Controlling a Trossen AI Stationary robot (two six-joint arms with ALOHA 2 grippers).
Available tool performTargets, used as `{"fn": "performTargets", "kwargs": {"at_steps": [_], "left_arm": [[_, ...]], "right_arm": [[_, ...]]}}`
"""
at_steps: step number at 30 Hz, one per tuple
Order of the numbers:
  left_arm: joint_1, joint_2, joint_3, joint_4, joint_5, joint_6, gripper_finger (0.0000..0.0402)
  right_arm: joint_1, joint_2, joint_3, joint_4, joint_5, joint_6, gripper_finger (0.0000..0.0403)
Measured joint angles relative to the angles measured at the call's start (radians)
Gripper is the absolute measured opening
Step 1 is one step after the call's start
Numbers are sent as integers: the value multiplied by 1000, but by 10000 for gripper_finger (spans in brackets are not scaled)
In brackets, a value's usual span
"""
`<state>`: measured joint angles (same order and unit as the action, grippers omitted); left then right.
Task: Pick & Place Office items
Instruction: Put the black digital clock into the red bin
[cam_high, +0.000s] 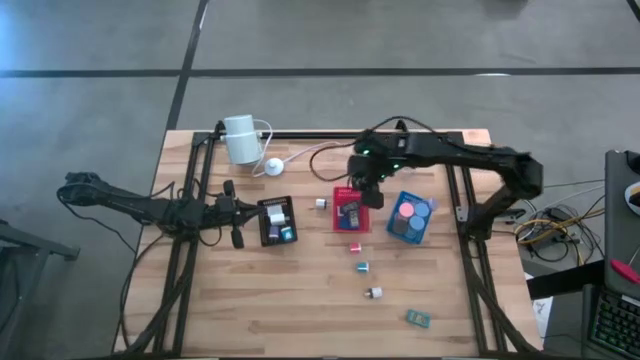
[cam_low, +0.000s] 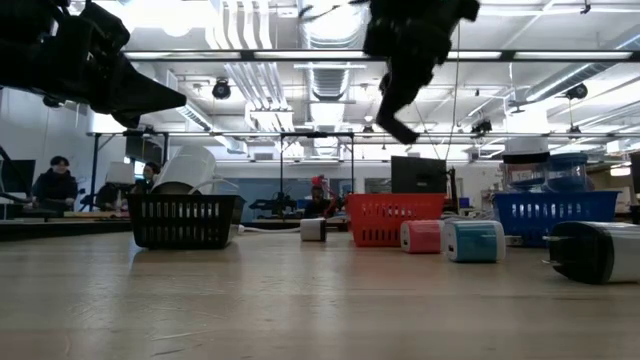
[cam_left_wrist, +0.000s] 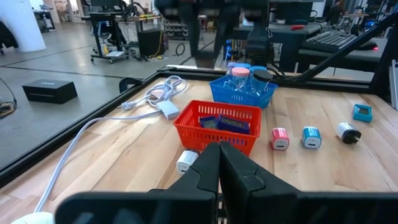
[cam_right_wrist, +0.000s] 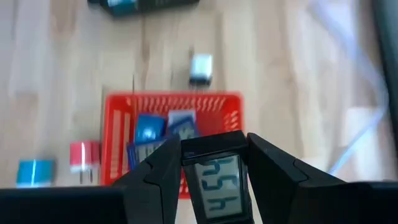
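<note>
While the right gripper (cam_high: 366, 190) hangs over the red basket (cam_high: 352, 212) in the high view, at about one o'clock from the middle of the table (cam_high: 300, 290), the left gripper (cam_high: 236, 212) waits at nine o'clock, just beside the black basket (cam_high: 276, 221). The blue basket (cam_high: 410, 218) stands at three o'clock of the red one, and loose pieces lie toward six o'clock: a pink block (cam_high: 355, 247), a blue block (cam_high: 362, 267), a white block (cam_high: 373, 293) and a small teal piece (cam_high: 418, 318).

In the low view the right gripper (cam_low: 392, 115) is high above the red basket (cam_low: 395, 220), well apart from it.

In the left wrist view the left fingers (cam_left_wrist: 219, 163) are pressed together and hold nothing.

In the right wrist view the right gripper (cam_right_wrist: 214, 168) is clenched on a small digital clock (cam_right_wrist: 215, 183), directly above the red basket (cam_right_wrist: 171, 140), where similar clocks (cam_right_wrist: 149, 130) already lie. I judge the step is the drop: it is better to lower the clock closer to the basket, keep it over the middle and away from the rim, and only then release, so it does not bounce out
</note>
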<state>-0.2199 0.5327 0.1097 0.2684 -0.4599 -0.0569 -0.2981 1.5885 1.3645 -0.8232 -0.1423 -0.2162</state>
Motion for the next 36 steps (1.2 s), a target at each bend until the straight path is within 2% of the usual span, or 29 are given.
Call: {"fn": "performTargets", "kwargs": {"at_steps": [6, 10, 18, 23, 29, 36], "left_arm": [[0, 0, 0, 0, 0, -3, 14], [0, 0, 0, 0, 1, -7, 14], [0, 0, 0, 0, 3, -7, 14], [0, 0, 0, 0, 3, -18, 14], [0, 0, 0, 0, 3, -22, 14], [0, 0, 0, 0, 2, -22, 14]], "right_arm": [[1, -213, -98, 154, -73, 81, 141], [20, -371, -204, 265, -79, 134, 141], [81, -707, -522, 633, -150, 239, 141], [91, -891, -703, 752, -147, 272, 141], [91, -1070, -872, 857, -146, 303, 141], [91, -1205, -1037, 991, -145, 322, 141]]}}
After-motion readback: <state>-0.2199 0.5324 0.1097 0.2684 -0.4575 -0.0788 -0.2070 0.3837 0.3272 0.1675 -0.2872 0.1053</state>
